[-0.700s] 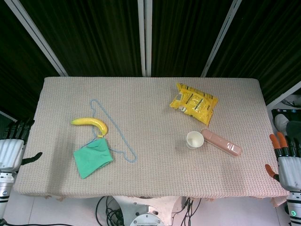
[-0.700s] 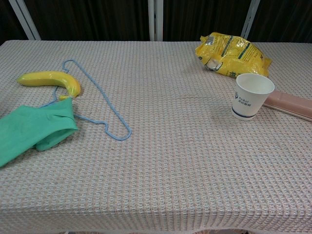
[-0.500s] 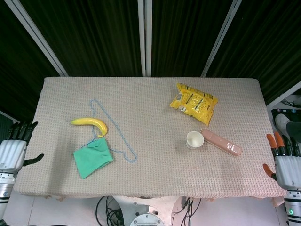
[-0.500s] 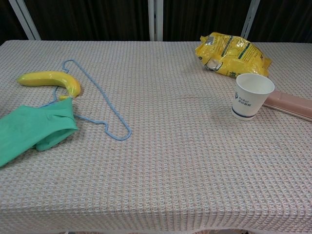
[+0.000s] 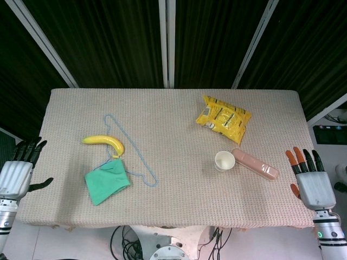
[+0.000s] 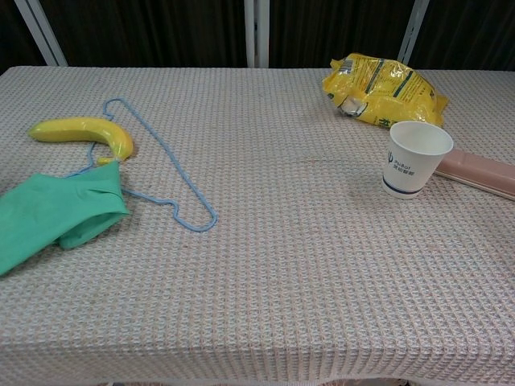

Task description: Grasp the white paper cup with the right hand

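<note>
I take the white paper cup [image 5: 224, 161] as my landmark. It stands upright on the table [image 5: 173, 108], mouth up, with a blue band near its base in the chest view [image 6: 414, 158]. Touching its right side, as far as I can tell, lies a pink case [image 5: 255, 164] that runs away from the cup toward the table's right edge. Just beyond the cup, toward the far edge, sits a yellow snack bag [image 5: 223, 118].

My right hand [image 5: 309, 182] is well apart from the cup, out past the pink case at the table's right front corner. It holds nothing; its fingers are spread and point level toward the table's far edge, with orange tips on some of them.

My left hand [image 5: 16, 172] is on the far opposite side from the cup, off the table's left edge. Its fingers are spread too and it grips nothing.

Left of the cup, well apart, a blue hanger [image 5: 130, 154] lies flat, with a banana [image 5: 104, 142] beside it and a green cloth [image 5: 106, 181] over its near end.
</note>
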